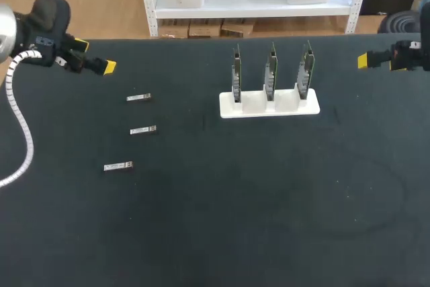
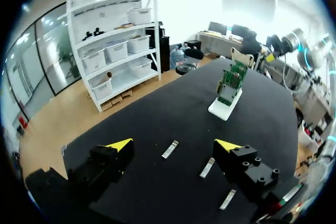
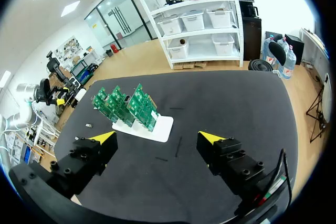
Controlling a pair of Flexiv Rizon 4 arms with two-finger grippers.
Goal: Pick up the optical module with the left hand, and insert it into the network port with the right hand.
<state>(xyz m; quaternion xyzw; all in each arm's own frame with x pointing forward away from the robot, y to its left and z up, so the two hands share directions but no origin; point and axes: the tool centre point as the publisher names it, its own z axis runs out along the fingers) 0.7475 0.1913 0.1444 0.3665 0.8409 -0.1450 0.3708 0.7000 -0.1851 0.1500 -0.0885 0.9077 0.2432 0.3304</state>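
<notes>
**Both tools open and empty, three modules lying on the bench**

The left tool (image 1: 94,56) hangs above the far left part of the bench (image 1: 215,233). Its yellow-tipped fingers stand wide apart and have hold of nothing. In the left wrist view the same tool (image 2: 173,144) looks down over the modules, which lie on the bench below and ahead of its fingers, touching neither.

Three small silver modules lie flat in a loose row on the left side of the bench, apart from one another: the far module (image 1: 138,98), the middle module (image 1: 143,130) and the near module (image 1: 118,166). The left wrist view shows the far module (image 2: 169,149) ahead between the spread fingers, with the middle module (image 2: 207,168) and the near module (image 2: 228,199) close to one finger.

A white stand (image 1: 269,107) sits past the middle of the bench and holds three green circuit boards (image 1: 271,72) upright, side by side. Their ports are too small to make out.

The right tool (image 1: 376,62) hangs at the far right edge, well apart from the stand. Its fingers (image 3: 104,137) are spread wide and grip nothing; the stand (image 3: 160,128) lies ahead of them.
</notes>
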